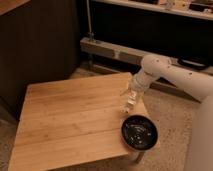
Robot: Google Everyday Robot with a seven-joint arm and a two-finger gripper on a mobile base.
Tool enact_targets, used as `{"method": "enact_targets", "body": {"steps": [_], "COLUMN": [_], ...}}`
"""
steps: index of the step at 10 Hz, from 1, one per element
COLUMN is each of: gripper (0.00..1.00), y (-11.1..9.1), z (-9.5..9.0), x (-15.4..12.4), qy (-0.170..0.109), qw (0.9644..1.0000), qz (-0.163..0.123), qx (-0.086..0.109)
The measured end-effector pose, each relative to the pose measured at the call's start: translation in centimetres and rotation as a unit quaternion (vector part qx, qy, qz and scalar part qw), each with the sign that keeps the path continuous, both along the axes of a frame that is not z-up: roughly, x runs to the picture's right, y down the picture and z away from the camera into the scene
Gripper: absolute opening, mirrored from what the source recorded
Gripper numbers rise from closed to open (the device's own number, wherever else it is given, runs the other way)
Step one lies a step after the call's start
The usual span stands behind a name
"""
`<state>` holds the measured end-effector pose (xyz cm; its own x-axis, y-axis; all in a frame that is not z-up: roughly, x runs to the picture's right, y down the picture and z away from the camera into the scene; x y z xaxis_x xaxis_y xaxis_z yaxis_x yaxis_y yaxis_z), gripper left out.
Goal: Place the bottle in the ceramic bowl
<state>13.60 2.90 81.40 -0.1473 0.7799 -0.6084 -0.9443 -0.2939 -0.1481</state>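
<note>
Holding nothing, tool (131, 99) nr bowl (140, 134).

Wood table (70, 120) centre; dark cabinet (40, 45) left; rail (111, 50) behind; claw (130, 101) over table rt edge.

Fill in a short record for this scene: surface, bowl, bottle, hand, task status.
surface: wooden table
bowl: ceramic bowl, black and glossy, at the table's front right corner, nothing in it
bottle: bottle, pale, on the table, just behind the bowl
hand: hand, over the table's right edge, partly open
task status: bottle not yet in the bowl
</note>
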Motion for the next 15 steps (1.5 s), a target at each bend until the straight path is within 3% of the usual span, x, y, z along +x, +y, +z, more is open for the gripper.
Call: {"method": "enact_targets", "body": {"steps": [3,15], "gripper": [0.65,0.65], "y": [-0.1,-0.3], "z": [1.8,2.0], "x": [0.0,0.6], "qy": [0.05,0.059], "qw": [0.9979,0.9977], "qz": [-0.034,-0.027], "qx": [-0.022,-0.02]}}
